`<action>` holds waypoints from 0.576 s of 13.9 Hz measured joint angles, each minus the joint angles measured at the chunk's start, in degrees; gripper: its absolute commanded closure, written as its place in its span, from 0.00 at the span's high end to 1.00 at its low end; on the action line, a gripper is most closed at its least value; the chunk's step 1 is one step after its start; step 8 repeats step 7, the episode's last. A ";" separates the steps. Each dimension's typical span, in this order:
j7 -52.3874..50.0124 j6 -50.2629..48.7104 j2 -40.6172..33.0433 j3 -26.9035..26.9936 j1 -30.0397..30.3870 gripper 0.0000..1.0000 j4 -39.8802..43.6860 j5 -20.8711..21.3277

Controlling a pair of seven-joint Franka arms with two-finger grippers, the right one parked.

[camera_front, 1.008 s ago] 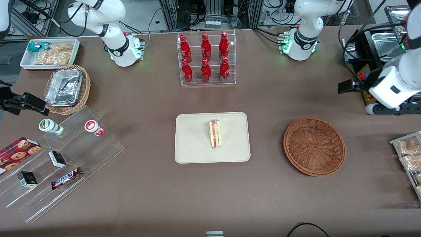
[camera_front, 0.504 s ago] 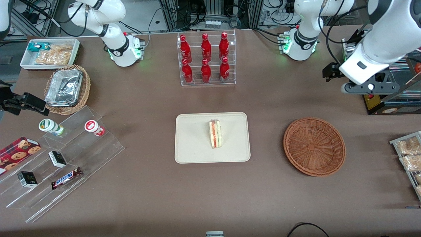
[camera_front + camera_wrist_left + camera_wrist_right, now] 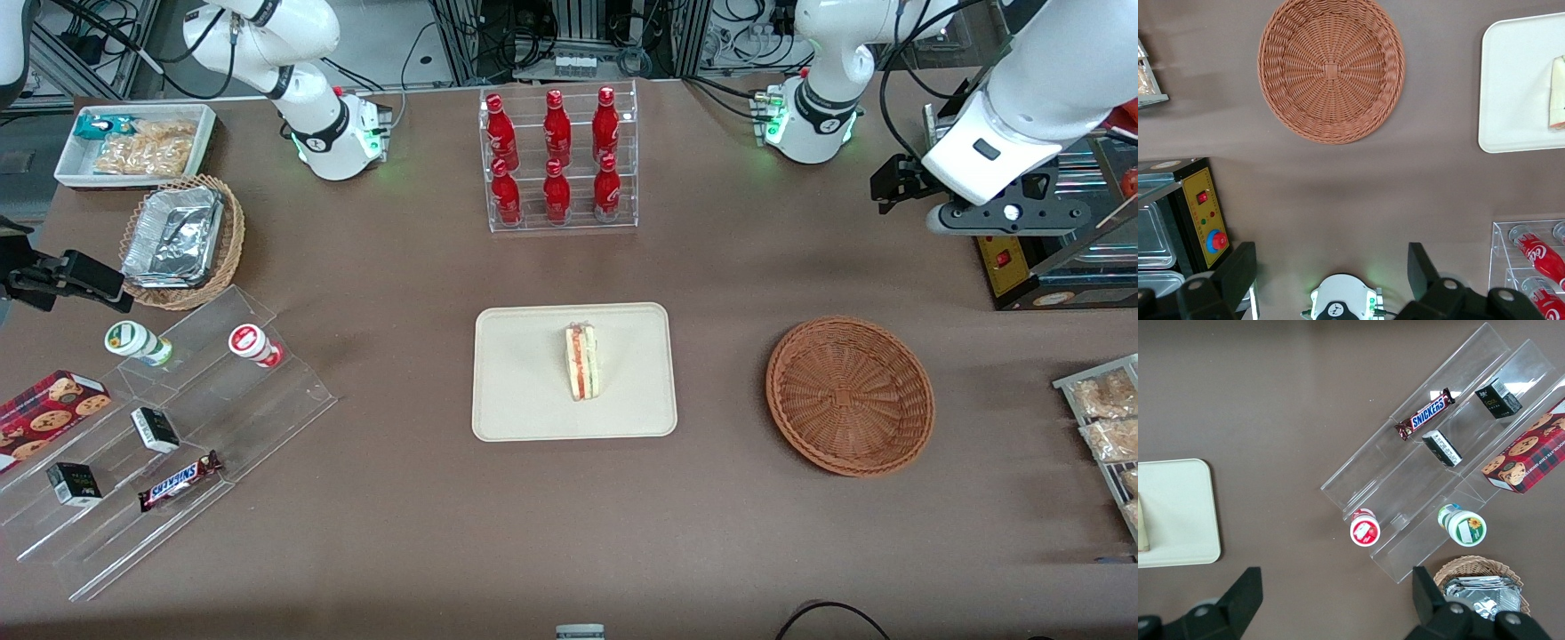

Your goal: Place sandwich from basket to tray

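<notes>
Lay on the cream rectangular tray (image 3: 533, 391), the clear-wrapped triangular sandwich (image 3: 582, 362), at 9 o'clock from the emptied reddish-brown round wicker basket (image 3: 850, 396). Hung high at the basket's 1 o'clock, the left gripper (image 3: 1331, 273), fingers spread wide, gripping nothing, presumably done

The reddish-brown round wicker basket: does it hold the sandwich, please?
No, the reddish-brown round wicker basket is empty; the triangular wrapped sandwich lies on the cream rectangular tray.

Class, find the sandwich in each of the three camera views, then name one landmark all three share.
Front view: sandwich lies on the tray.
Left wrist view: sandwich, cut off at the frame's edge, on the tray; gripper open, high above the table.
Right wrist view: a sliver of sandwich on the tray.
Shared landmark: the tray.
</notes>
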 measured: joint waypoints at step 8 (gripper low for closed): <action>-0.02 0.03 0.47 0.29 0.00 1.00 1.24 -0.09</action>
